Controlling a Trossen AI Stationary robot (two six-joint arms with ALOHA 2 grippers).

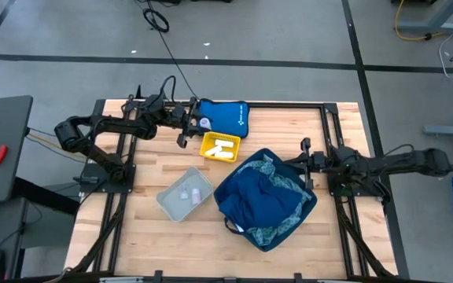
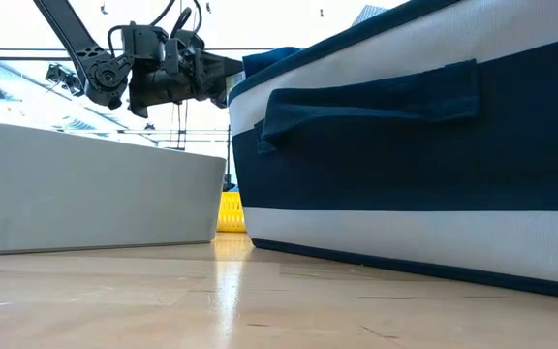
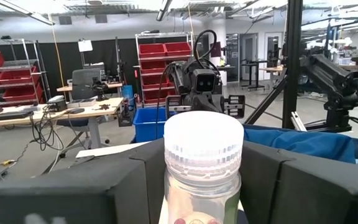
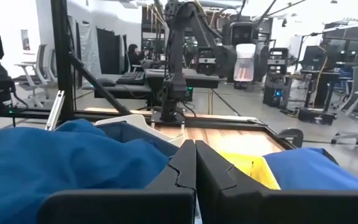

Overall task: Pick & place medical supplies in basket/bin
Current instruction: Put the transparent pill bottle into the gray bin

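Seen from straight above, a yellow tray (image 1: pixel 220 148) sits near the middle of the wooden table (image 1: pixel 144 169) and serves as landmark. Three white rolls (image 1: pixel 221 146) lie inside it. Just behind the tray the left gripper (image 1: pixel 189 123) hovers, its load hidden by its own body. A flat blue pouch (image 1: pixel 228 116) lies behind the tray. In front and left of the tray stands a grey bin (image 1: pixel 185 193) with tiny vials (image 1: pixel 191 192), hard to make out. In front and right, the basket (image 1: pixel 266 200) is filled with dark-blue cloth (image 1: pixel 258 196) and patterned cloth (image 1: pixel 284 182). The right gripper (image 1: pixel 306 161) waits to the tray's right, at the basket's edge.

From table height, the basket wall (image 2: pixel 424 155) fills most of the frame and hides all but a sliver of the tray (image 2: pixel 231 211); the left gripper (image 2: pixel 223 70) hangs above it.

Its wrist camera shows dark fingers (image 3: pixel 104 186) clamped on a clear bottle with a white ribbed cap (image 3: pixel 202 167); the bottle's lower part is cut off.

Past the right arm's fingers (image 4: pixel 179 168), pressed together with nothing between them, lie blue cloth (image 4: pixel 61 155) and a corner of the tray (image 4: pixel 248 167).
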